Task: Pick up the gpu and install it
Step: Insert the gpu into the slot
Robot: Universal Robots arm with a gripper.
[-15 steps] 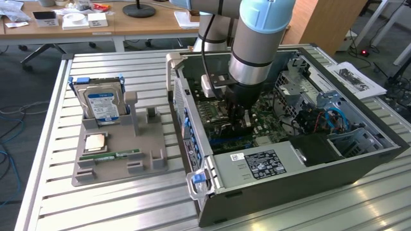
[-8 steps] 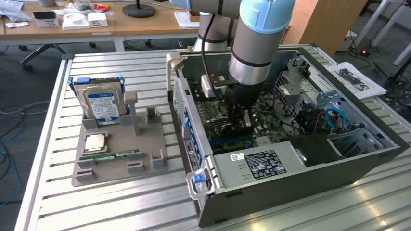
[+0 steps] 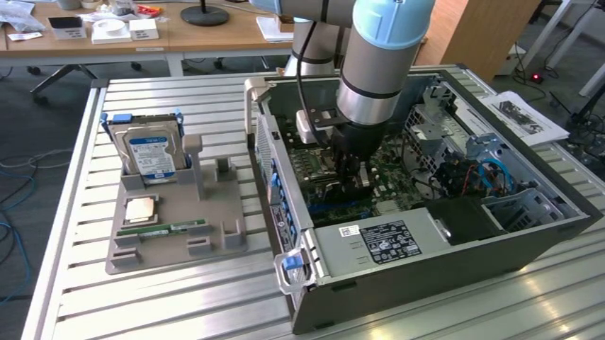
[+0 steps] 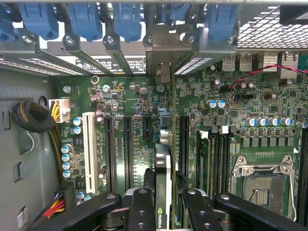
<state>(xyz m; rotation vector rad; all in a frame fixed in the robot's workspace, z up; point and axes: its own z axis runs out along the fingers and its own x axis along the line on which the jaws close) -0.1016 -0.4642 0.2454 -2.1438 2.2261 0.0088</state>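
Inside computer case (image 3: pixel 529 234), fingers (image 4: pixel 166 202) grip gpu (image 4: pixel 163 163) (edge-on) above motherboard (image 4: pixel 139 106).

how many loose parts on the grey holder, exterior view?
3. Blue-labelled hard drive standing upright at the back, square chip lying flat before it, green memory stick flat beside the chip. Anything behind the drive would be hidden.
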